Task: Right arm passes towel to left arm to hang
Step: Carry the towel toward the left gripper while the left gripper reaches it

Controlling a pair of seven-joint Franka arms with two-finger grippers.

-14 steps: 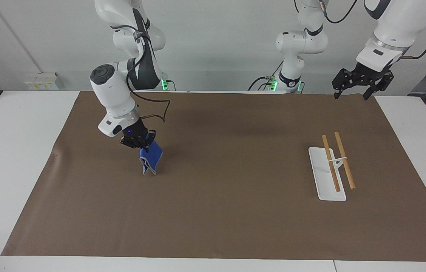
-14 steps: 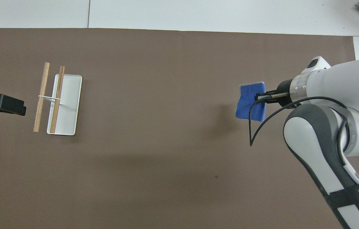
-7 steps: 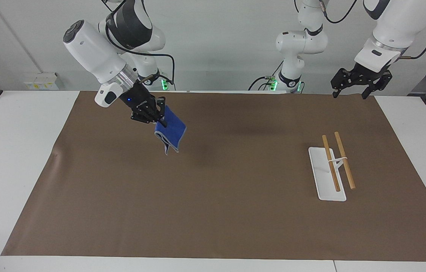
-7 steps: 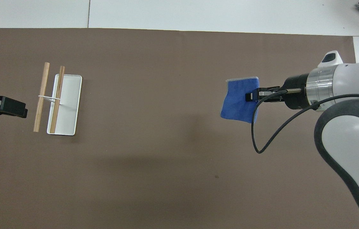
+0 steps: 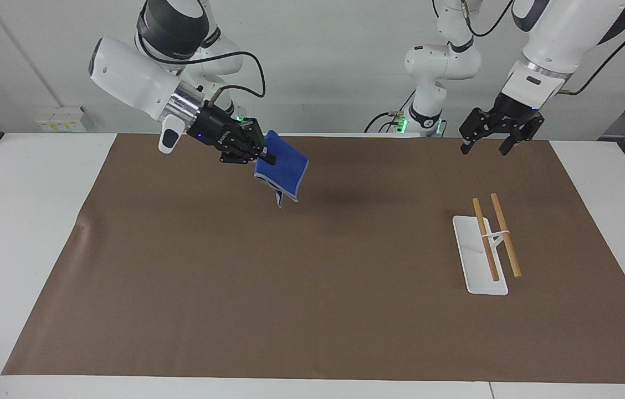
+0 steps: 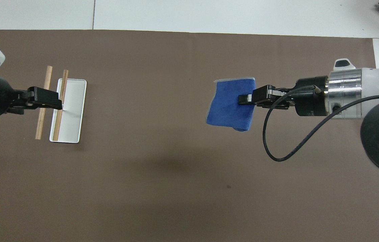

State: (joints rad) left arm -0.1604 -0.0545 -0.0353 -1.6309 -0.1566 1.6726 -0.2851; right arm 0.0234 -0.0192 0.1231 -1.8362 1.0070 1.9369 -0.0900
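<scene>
A white bench covered by a brown mat, with 2 white robot arms at its robot end. The right claw is raised over the mat on the right arm's half and pinches the towel by 1 edge. The bright blue towel hangs clear of the mat, tilted, its loose corner drooping. The left claw hangs in the air roughly above the rack, at the left arm's end, its 2 fingers spread wide and holding nothing. The rack, a white base with 2 wooden rods, stands on the mat at that same end, about as far from the robots as the spot under the left claw. The 2 claws are well apart.

Likely risk: the grip is on 1 edge only, so a quick swing could slip the cloth free. The drooping fold may also give the left claw a poor edge to catch.
</scene>
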